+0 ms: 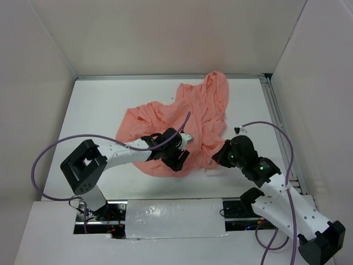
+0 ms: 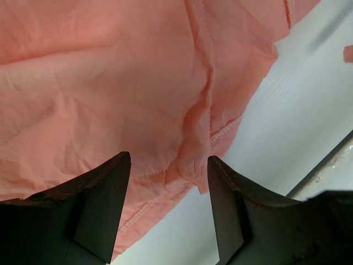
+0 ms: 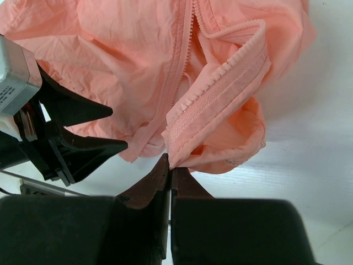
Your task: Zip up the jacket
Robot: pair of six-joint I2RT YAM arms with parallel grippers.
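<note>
The salmon-pink jacket (image 1: 187, 118) lies crumpled in the middle of the white table. Its zipper is undone, and both rows of zipper teeth (image 3: 190, 49) show in the right wrist view. My left gripper (image 1: 177, 156) is open and empty, its jaws on either side of the jacket's near hem (image 2: 212, 135) above the table. My right gripper (image 3: 170, 165) is shut on the bottom corner of the zipper-side edge (image 3: 215, 96), lifted and folded up. In the top view the right gripper (image 1: 218, 158) is at the jacket's near right edge. The left gripper's open fingers (image 3: 83, 130) are close to the right gripper's left.
White walls enclose the table (image 1: 99, 110) at the back and both sides. A metal rail (image 1: 278, 127) runs along the right edge. Purple cables (image 1: 60, 146) loop over both arms. A taped strip (image 1: 176, 218) lies at the near edge between the arm bases.
</note>
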